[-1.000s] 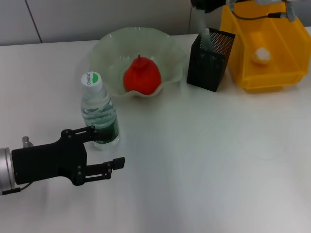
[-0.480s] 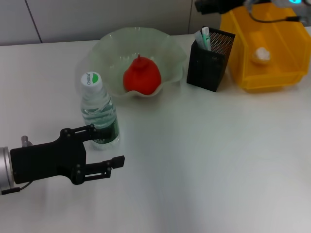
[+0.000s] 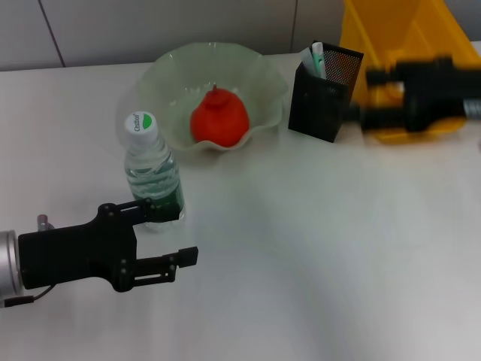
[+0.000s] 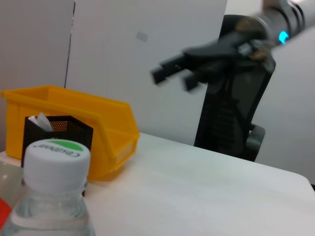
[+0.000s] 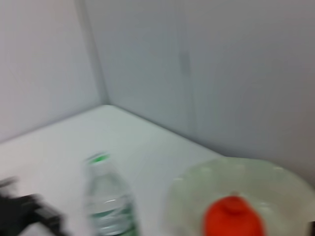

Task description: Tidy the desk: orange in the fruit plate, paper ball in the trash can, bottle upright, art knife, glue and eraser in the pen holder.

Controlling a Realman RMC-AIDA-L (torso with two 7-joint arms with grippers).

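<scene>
Looking over the desk, I judge the tidying close to finished: the orange [image 3: 219, 119] sits in the pale green fruit plate [image 3: 169, 71] at the far middle, the water bottle [image 3: 152, 173] stands upright just near-left of that plate, and the black mesh pen holder [image 3: 325, 92] to the plate's right has light-coloured items poking out of its top, though I cannot name each one. Beyond the holder, at the far right, stands the yellow bin [image 3: 391, 30] that serves as the trash can; my arm hides its inside, so I cannot confirm the paper ball. My right gripper [image 3: 359, 114] is in the air just right of the pen holder and in front of the bin, blurred, its fingers apart and empty as the left wrist view [image 4: 173, 78] shows. My left gripper [image 3: 169, 241] hovers at the near left, jaws open around nothing, one finger just beside the bottle. What I think matters now is pulling the right arm clear without clipping the holder's rim or the bin's lip, and keeping the left fingers off the bottle, which would tip easily if nudged. No loose items are visible on the white table [image 3: 316, 248].
</scene>
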